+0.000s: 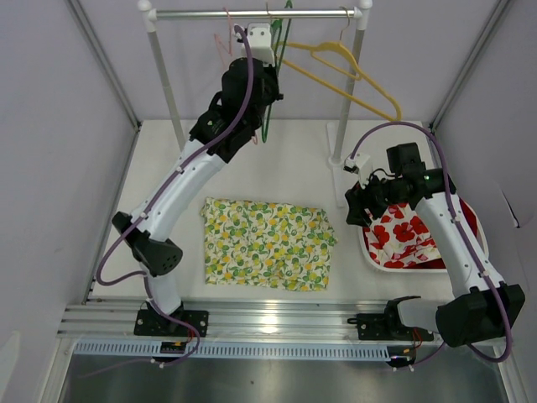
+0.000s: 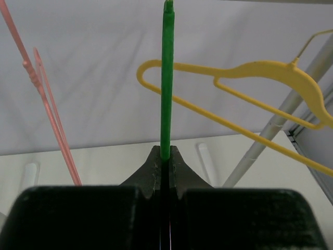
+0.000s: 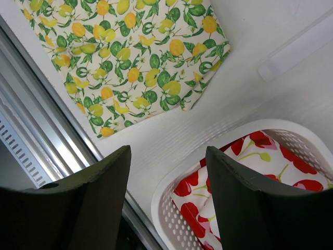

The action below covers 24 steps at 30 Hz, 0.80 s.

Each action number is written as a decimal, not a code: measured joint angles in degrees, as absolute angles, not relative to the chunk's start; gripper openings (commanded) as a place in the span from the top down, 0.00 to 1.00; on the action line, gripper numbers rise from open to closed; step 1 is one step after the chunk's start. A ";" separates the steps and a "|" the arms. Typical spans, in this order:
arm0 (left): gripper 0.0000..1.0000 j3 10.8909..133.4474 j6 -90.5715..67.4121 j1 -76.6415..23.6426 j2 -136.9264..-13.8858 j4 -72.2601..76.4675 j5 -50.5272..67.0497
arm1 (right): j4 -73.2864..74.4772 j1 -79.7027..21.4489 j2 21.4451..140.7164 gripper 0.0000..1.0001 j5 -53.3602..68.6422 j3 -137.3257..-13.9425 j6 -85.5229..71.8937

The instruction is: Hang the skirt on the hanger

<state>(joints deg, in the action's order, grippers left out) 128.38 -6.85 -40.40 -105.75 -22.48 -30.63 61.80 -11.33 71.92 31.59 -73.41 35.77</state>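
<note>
The left gripper (image 2: 165,159) is up at the rail (image 1: 252,13), its jaws pressed together on the thin green hanger (image 2: 166,78), which stands upright between them. The skirt (image 1: 267,243) with lemon print lies flat on the table (image 1: 302,159), well apart from those jaws. The right gripper (image 3: 167,156) hangs with jaws wide apart and empty, over the table between the skirt's right edge and the white basket (image 3: 167,208) with red-flowered cloth (image 3: 250,156).

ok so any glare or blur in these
Top external: bright glare mid-way along the metal rail. Left wrist: the left gripper is a dark, soft mass, while the green hanger is crisp. Right wrist: the right gripper is dark and soft, and the lemon-print skirt is sharp.
</note>
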 measured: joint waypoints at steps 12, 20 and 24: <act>1.00 113.69 -5.45 -38.59 -92.38 -23.66 -16.34 | 61.47 -11.33 72.47 0.34 31.62 -73.30 35.79; 1.00 97.56 -5.56 -37.21 -78.24 -23.40 -5.72 | 61.45 -11.33 72.47 0.34 31.94 -73.30 35.62; 1.00 88.53 -6.04 -36.82 -70.17 -23.35 0.08 | 61.43 -11.33 72.47 0.34 31.38 -73.30 34.98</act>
<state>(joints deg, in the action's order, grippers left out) 88.53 -6.04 -36.82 -70.17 -23.35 0.08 61.43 -11.33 72.47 31.38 -73.30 34.98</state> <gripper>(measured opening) 0.037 0.658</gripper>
